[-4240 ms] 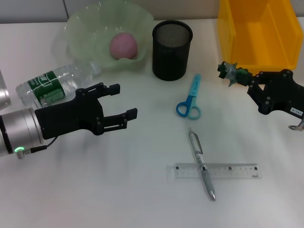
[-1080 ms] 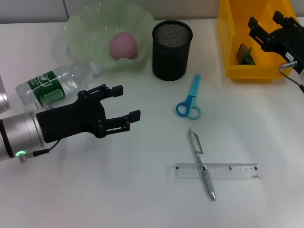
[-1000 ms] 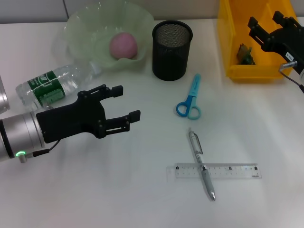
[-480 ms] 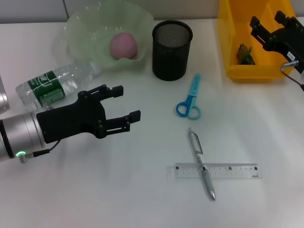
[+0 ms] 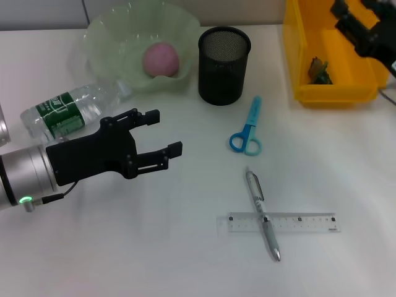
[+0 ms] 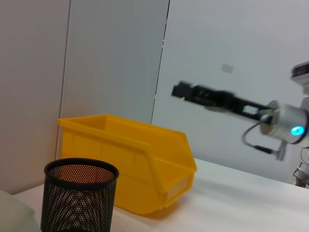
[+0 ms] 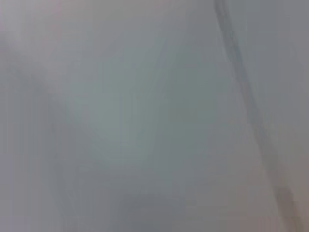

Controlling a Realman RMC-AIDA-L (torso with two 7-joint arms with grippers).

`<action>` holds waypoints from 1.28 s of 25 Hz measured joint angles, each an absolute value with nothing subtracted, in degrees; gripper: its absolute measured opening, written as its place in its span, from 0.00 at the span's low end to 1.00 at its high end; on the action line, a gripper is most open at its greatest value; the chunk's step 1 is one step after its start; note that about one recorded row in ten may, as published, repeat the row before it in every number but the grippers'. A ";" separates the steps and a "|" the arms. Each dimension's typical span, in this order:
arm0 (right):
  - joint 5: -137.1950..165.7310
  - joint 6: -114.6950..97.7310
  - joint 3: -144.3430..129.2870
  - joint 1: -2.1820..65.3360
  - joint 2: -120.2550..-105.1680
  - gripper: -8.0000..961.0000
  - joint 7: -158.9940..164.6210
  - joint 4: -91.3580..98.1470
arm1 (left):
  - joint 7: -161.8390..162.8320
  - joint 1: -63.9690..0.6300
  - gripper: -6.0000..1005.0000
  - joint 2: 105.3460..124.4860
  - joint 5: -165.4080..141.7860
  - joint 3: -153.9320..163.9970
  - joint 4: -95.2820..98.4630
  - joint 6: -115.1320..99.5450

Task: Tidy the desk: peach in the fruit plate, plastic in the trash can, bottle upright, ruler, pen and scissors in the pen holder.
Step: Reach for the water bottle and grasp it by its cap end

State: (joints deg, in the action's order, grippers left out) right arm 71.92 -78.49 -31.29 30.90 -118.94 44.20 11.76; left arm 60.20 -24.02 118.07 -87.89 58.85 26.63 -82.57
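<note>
The pink peach [image 5: 161, 59] lies in the pale green fruit plate [image 5: 111, 34]. A clear bottle [image 5: 68, 111] with a green label lies on its side at the left, just behind my left gripper [image 5: 166, 132], which hovers open and holds nothing. Right of it are the blue scissors [image 5: 247, 131], and the pen [image 5: 263, 213] lies across the clear ruler [image 5: 297, 223]. The black mesh pen holder [image 5: 224, 65] [image 6: 79, 198] stands at the back. The crumpled plastic [image 5: 318, 69] lies inside the yellow trash can [image 5: 297, 62] [image 6: 130, 159]. My right gripper [image 5: 356, 15] is open above the can, partly cut off by the frame.
The yellow bin sits at the table's far right corner, with the pen holder left of it. White table [image 5: 185, 247] stretches in front of both arms. The right wrist view shows only a blurred grey surface.
My right gripper has moved up and back over the yellow bin toward the frame's top right corner. The plastic has gone from my right gripper into the bin. The left arm has not moved.
</note>
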 joint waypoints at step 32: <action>102.57 -79.01 -45.46 29.14 -118.96 0.75 53.22 18.44 | 60.82 -22.85 0.80 116.89 -88.34 57.30 26.62 -81.36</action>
